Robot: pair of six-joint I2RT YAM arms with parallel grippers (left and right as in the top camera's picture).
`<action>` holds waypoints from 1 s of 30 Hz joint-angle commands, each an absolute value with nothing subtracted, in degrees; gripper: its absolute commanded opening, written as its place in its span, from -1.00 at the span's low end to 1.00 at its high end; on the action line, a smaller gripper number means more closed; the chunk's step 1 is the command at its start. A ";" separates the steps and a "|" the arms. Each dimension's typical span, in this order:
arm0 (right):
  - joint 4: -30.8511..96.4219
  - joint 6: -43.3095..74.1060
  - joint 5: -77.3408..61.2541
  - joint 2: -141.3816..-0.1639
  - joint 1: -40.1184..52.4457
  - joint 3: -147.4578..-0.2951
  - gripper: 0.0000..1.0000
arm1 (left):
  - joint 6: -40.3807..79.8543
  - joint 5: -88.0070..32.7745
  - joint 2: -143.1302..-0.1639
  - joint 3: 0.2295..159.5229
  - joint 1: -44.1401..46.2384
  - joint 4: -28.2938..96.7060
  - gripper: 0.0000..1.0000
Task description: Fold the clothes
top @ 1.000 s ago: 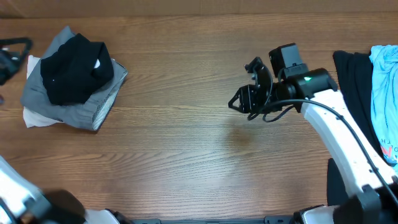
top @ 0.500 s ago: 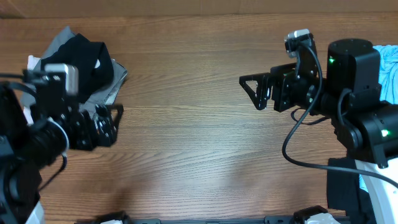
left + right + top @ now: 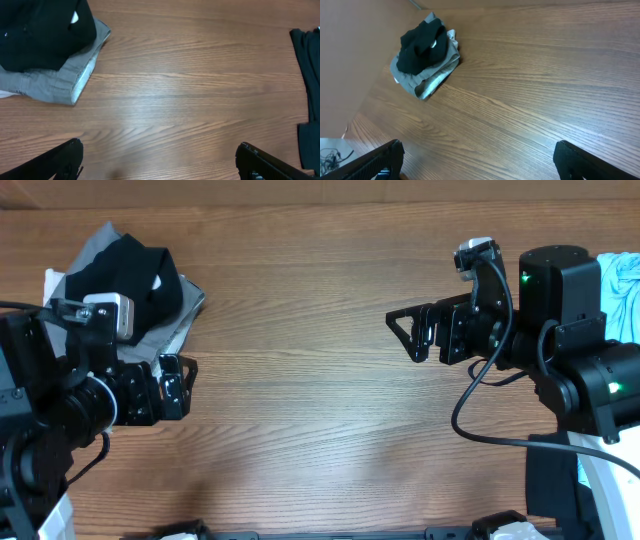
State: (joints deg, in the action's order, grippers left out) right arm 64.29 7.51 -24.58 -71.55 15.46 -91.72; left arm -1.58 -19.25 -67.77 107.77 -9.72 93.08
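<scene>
Now wider right hand (image 3: 401, 335), empty.

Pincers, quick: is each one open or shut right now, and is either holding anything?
Left pincer: open, holding nothing.
Right pincer: open, holding nothing.

Overhead straight down, wrist views oblique, sharing clothes pile (image 3: 130, 275)
</scene>
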 commanded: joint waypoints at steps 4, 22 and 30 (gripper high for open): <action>67.37 7.44 -24.05 -71.37 15.68 -92.27 1.00 | -0.84 -18.63 -68.86 108.12 -9.43 93.03 1.00; 68.16 1.04 -12.71 -70.70 15.66 -92.20 1.00 | -0.84 -18.65 -70.87 108.12 -9.43 93.01 0.99; 46.94 -6.24 -10.96 -59.57 12.58 -83.29 1.00 | -0.84 -18.63 -71.00 108.12 -9.43 93.01 0.99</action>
State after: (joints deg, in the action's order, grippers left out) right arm 49.93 -2.83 -12.40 -65.06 14.15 -86.46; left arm -1.58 -18.83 -70.89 107.77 -9.72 93.06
